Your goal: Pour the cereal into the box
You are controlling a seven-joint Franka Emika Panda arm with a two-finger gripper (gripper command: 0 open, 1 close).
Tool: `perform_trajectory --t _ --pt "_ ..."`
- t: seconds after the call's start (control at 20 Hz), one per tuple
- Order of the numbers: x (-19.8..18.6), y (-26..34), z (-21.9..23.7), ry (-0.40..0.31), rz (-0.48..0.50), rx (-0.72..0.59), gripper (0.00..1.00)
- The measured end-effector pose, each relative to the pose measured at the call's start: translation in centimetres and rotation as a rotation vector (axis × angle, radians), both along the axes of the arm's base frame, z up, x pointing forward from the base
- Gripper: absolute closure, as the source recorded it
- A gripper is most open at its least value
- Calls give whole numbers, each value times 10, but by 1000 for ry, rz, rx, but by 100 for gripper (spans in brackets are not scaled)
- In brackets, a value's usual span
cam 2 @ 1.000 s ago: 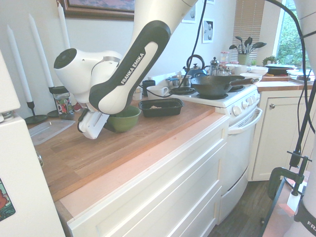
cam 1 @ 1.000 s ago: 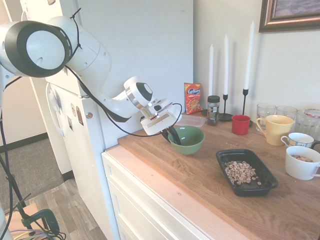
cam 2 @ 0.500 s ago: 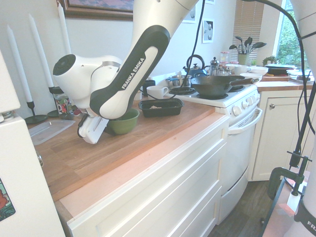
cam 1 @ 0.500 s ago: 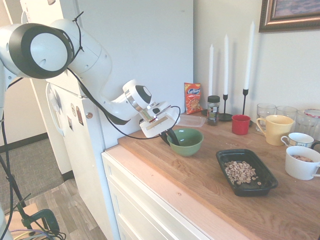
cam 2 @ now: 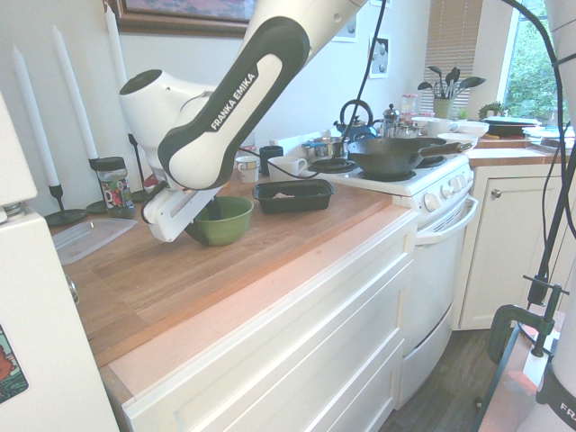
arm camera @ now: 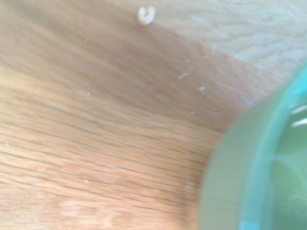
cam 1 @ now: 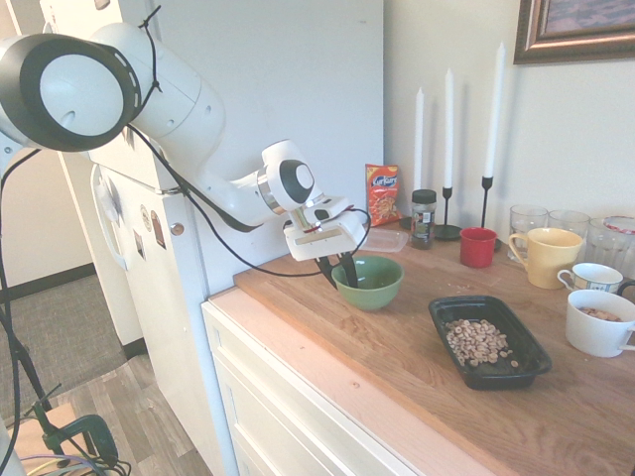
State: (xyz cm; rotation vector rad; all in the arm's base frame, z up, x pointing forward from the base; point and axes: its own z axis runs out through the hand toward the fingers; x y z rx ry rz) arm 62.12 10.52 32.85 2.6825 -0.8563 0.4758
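Note:
The box (cam 1: 464, 300), a shallow black tray, lies on the wooden counter and holds a heap of cereal (cam 1: 478, 340); it also shows as the box (cam 2: 292, 195) past the bowl. The green bowl (cam 1: 375, 283) stands upright on the counter to the box's left. My gripper (cam 1: 338, 272) is at the bowl's rim on the side away from the box, jaws slightly apart, one finger on each side of the rim. From the other side, the gripper (cam 2: 200, 225) sits beside the bowl (cam 2: 227, 220). In the wrist view, the blurred bowl rim (arm camera: 259, 172) and one stray cereal piece (arm camera: 146, 15) appear on the wood.
Behind the bowl are a clear flat container (cam 1: 380, 239), an orange snack bag (cam 1: 382, 194), a spice jar (cam 1: 424, 216) and tall candles (cam 1: 448, 149). A red cup (cam 1: 477, 247), a yellow mug (cam 1: 545, 256) and white mugs (cam 1: 598, 322) crowd the right. A stove with a wok (cam 2: 396, 155) stands beyond.
The hand has turned more upright at the bowl's rim, and its jaws have parted. The bowl stays on the counter.

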Motion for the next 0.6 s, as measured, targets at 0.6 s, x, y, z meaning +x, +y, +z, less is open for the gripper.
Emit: perform_trajectory --t 0.6 --pt "2 -61 87 82 -63 288 0"
